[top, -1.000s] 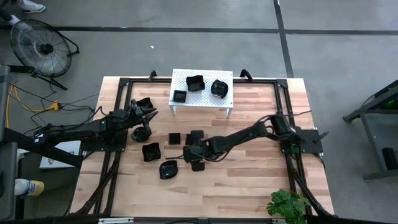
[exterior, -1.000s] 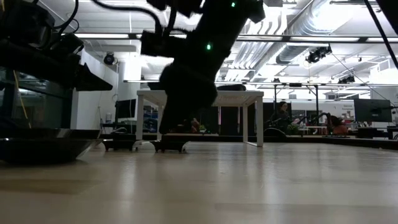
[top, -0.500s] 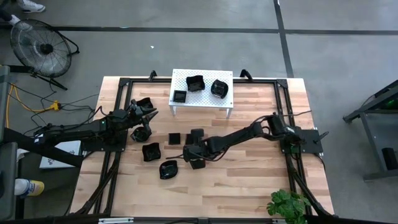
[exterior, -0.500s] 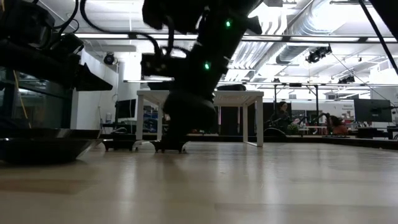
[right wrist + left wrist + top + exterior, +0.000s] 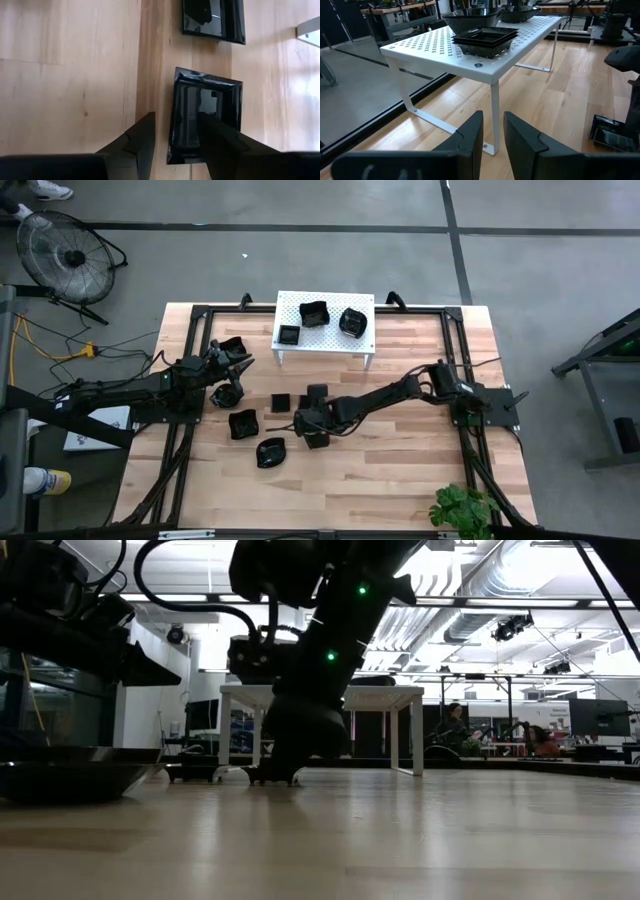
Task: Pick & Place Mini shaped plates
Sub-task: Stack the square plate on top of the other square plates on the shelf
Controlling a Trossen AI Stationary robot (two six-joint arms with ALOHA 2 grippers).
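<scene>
The right gripper (image 5: 311,423) is down low in the centre of the high view, over the cluster of small black dishes on the table (image 5: 400,470). In its wrist view the fingers (image 5: 137,137) stand apart, straddling one raised edge of a square dish (image 5: 207,112): one finger outside the rim, the other over the dish's floor. They're open, nothing held yet. So this looks like the pick step, the grasp lined up but not closed.

The next move, as I judge it, is to pinch that rim squarely and lift straight up, then carry the dish to the white stand (image 5: 325,325) at upper centre, where three dishes (image 5: 314,312) already sit. The glossy rim is thin, so a shallow bite could let it slip or tip.

Watch the neighbours: another square dish (image 5: 214,20) lies just beyond the target, and in the high view more dishes (image 5: 243,423) crowd left of centre, one (image 5: 270,452) lower down. A sideways drag would knock them.

The left gripper (image 5: 492,132) waits at the left of the high view, fingers slightly apart and empty, facing the stand's leg (image 5: 495,112) with a stacked square dish (image 5: 482,40) on top. It is well apart from the right arm's path, though it sits near the stand's left end
</scene>
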